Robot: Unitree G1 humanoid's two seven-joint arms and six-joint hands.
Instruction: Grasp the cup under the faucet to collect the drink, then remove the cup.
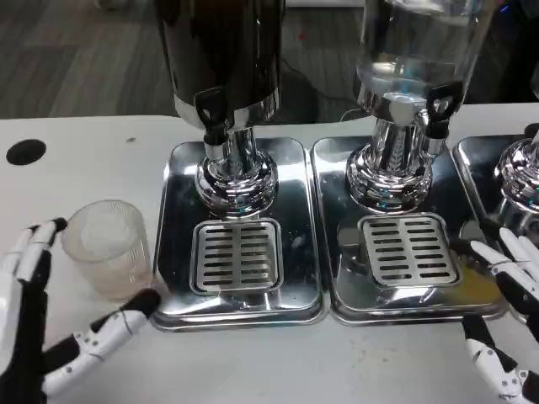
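A clear plastic cup (109,247) stands upright on the white table, left of the left drip tray (177,219). My left hand (34,328) is open at the lower left; its fingers (29,252) reach up beside the cup's left side and its thumb (109,328) lies just below the cup, near its base. The dark dispenser's black faucet (212,114) hangs over the left tray's grate (237,254), with nothing under it. My right hand (505,311) is open at the lower right edge, fingers spread by the middle tray's corner.
A clear-tank dispenser with a black faucet (440,105) stands over the middle tray's grate (408,249). A third dispenser base (524,172) shows at the far right. A black hole (25,151) marks the table at far left.
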